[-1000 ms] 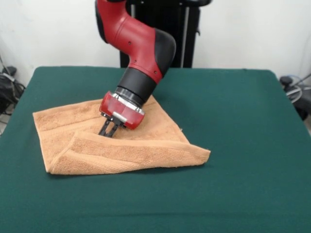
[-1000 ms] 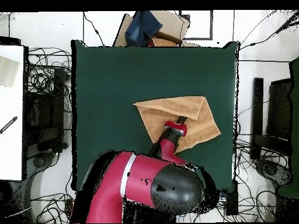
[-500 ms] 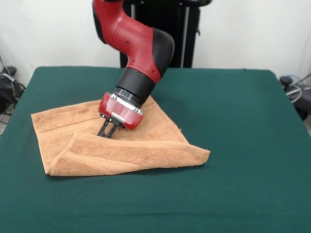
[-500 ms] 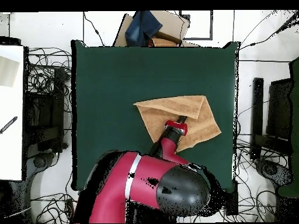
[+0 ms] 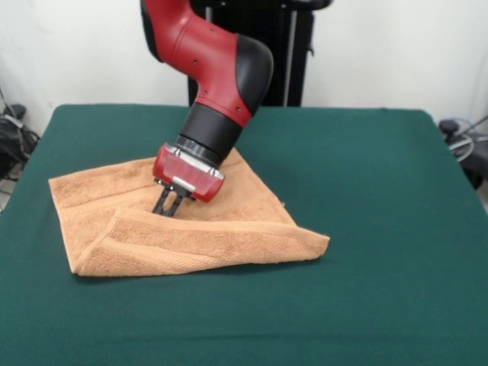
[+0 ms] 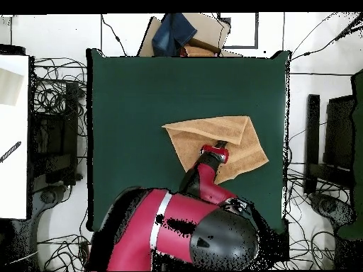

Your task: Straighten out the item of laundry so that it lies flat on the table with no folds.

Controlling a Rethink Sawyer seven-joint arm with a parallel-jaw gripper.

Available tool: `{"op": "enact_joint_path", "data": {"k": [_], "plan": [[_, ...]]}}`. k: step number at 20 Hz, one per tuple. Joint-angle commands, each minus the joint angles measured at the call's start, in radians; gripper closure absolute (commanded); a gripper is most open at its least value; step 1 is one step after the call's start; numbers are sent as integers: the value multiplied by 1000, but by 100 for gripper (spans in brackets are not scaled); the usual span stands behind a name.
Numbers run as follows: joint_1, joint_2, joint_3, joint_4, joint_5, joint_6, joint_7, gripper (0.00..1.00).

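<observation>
The peach-orange towel (image 5: pixel 229 238) lies on the left half of the green table (image 5: pixel 366 191). Its near edge is folded back over itself in a long flap, so it forms a rough triangle. My gripper (image 5: pixel 171 206) points down onto the towel just behind the flap. The fingers are close together and pinch the cloth. In the overhead view the towel (image 6: pixel 205 133) lies right of the centre of the table (image 6: pixel 142 92), and my gripper (image 6: pixel 220 147) is over its lower middle. The arm hides part of the towel.
The black pedestal (image 5: pixel 263 46) stands behind the table's far edge. In the overhead view a cardboard box with blue cloth (image 6: pixel 186 34) sits beyond the table's top edge. Cables lie on the floor all round, and a white surface (image 6: pixel 14 134) is at the left.
The arm has leaned slightly to the left in the front view. The gripper moved a little left with it, and the towel's left corner shifted slightly left.
</observation>
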Motion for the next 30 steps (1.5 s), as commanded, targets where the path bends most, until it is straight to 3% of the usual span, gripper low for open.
{"op": "enact_joint_path", "data": {"k": [1, 8, 19, 25, 30], "plan": [[-7, 2, 117, -85, -20, 201, 174, 100], [-14, -3, 116, -92, -82, 142, 207, 100], [-10, -12, 109, -82, -85, 122, 216, 100], [12, -18, 99, -96, 43, 344, 141, 100], [17, -10, 96, -109, 68, 424, 133, 100]]}}
